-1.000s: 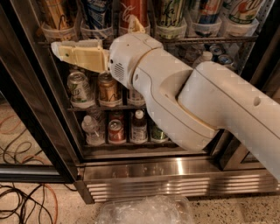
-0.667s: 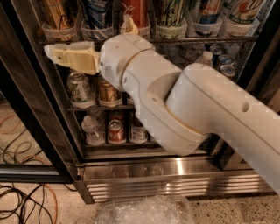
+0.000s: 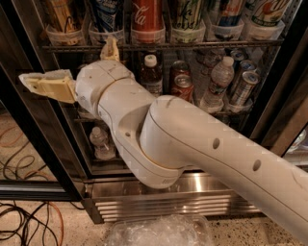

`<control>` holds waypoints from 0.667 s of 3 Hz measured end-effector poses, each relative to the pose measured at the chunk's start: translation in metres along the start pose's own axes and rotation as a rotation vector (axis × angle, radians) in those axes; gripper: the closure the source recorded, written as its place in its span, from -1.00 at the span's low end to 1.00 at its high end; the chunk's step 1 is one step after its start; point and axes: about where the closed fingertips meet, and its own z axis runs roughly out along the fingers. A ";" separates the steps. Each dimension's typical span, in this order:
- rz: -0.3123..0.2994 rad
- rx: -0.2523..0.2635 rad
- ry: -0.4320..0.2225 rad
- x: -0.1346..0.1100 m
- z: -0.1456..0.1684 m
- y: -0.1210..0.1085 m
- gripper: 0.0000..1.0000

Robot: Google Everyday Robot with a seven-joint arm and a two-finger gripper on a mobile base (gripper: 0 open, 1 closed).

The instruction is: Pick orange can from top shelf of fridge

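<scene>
Orange can (image 3: 61,18) sits in a cup holder on the top shelf (image 3: 192,46) of the fridge (image 3: 163,202), just above my gripper (image 3: 47,85).
Gripper hangs clear below it, fully open. The red Coca-Cola can (image 3: 147,14) stands farther right.

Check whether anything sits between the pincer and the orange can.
The pincer hangs just below the orange can; the front rail of the top shelf and the can's cup holder lie between them.
</scene>
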 end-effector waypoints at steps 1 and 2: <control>-0.012 0.002 0.001 -0.001 0.004 -0.006 -1.00; -0.053 0.023 -0.004 -0.002 0.038 -0.010 -1.00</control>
